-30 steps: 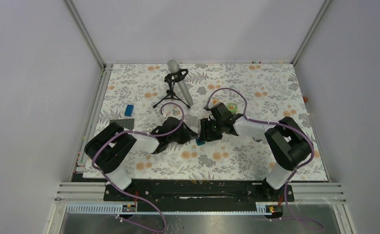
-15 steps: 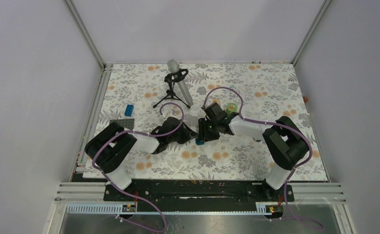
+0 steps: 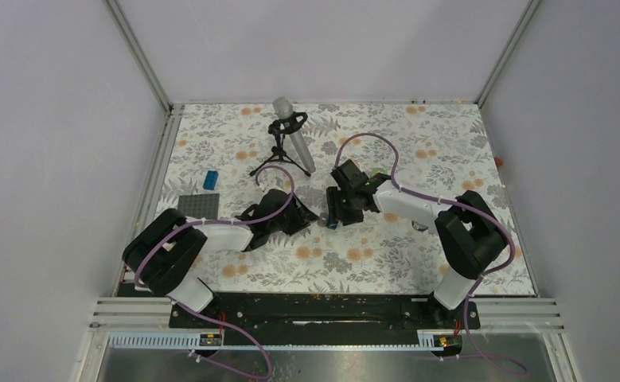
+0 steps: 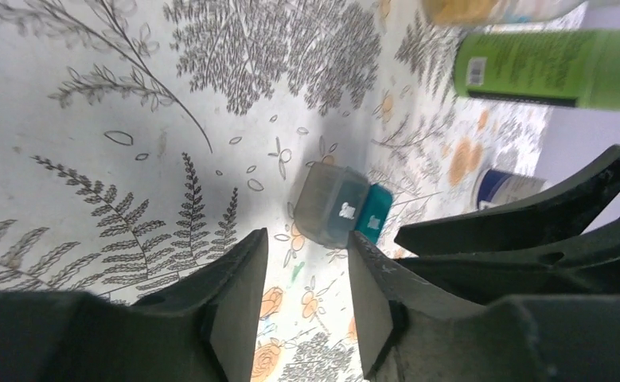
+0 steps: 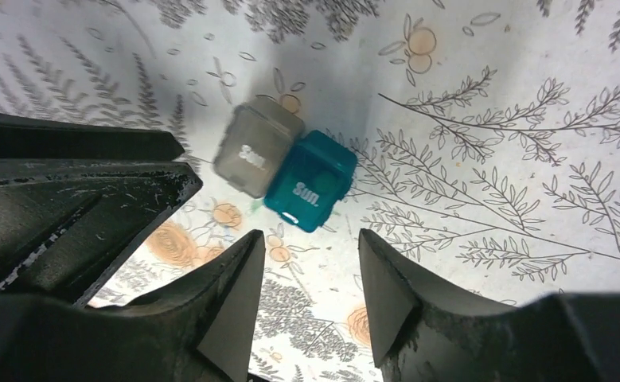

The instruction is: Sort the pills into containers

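A small pill box marked "Sun." lies on the flowered cloth, its teal half [image 5: 310,183] joined to its clear grey half [image 5: 257,151]. The left wrist view also has the grey half [image 4: 330,203] and the teal half [image 4: 370,213]. From above, the box [image 3: 332,225] shows as a teal spot between the two arms. My right gripper [image 5: 310,237] hangs open just short of the teal half, nothing between its fingers. My left gripper [image 4: 306,239] faces the box from the other side, open and empty. A tiny green speck [image 4: 296,272] lies on the cloth between the left fingers.
A green bottle [image 4: 545,68] stands upright beyond the box, with a white and blue tub [image 4: 501,187] near it. A microphone on a tripod [image 3: 290,135] stands at the back centre. A blue block [image 3: 210,180] and a grey plate [image 3: 199,205] sit at the left.
The left jaws have spread wider and the left arm has drawn back a little to the left. The right gripper has shifted slightly away from the near edge, above the box.
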Available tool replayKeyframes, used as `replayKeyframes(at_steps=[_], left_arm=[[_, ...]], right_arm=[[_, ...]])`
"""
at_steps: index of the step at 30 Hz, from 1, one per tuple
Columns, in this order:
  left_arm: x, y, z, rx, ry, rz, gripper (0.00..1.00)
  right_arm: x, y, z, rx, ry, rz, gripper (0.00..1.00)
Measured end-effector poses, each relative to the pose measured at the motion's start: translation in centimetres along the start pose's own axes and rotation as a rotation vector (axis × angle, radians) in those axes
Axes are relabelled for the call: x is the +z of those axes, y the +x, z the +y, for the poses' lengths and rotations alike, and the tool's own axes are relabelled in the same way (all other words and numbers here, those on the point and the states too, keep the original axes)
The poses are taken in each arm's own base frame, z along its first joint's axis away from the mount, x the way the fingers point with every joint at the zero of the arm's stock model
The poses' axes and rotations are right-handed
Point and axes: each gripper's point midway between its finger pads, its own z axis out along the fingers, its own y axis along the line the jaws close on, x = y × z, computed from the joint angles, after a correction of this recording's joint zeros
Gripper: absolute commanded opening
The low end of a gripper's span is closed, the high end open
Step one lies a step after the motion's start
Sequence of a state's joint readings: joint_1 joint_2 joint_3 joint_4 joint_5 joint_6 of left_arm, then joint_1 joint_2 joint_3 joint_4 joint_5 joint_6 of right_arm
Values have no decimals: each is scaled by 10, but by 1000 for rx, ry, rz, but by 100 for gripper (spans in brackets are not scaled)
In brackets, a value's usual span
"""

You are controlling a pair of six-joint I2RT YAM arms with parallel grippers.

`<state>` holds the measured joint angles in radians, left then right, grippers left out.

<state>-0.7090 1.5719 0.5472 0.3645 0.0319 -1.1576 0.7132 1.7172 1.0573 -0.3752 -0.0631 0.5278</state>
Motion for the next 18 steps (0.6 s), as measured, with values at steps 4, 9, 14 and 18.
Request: replayKeyframes(at_steps=[4,9,14,18], left_arm=[[-13,-21,-9,8,17,-65,52],[-30,-47,-15,23,23,-153,57],[-47,-56,0,37,-12,-224,60],[-59,-55,25,40,-70,-262,65]], right_arm=[[-14,-13,9,-12,-15,-30,67],[-22,-24,14,-116,-41,-55,76],[-21,-26,12,-301,-50,-41,80],[-13,-30,11,-432,-45,-32,82]])
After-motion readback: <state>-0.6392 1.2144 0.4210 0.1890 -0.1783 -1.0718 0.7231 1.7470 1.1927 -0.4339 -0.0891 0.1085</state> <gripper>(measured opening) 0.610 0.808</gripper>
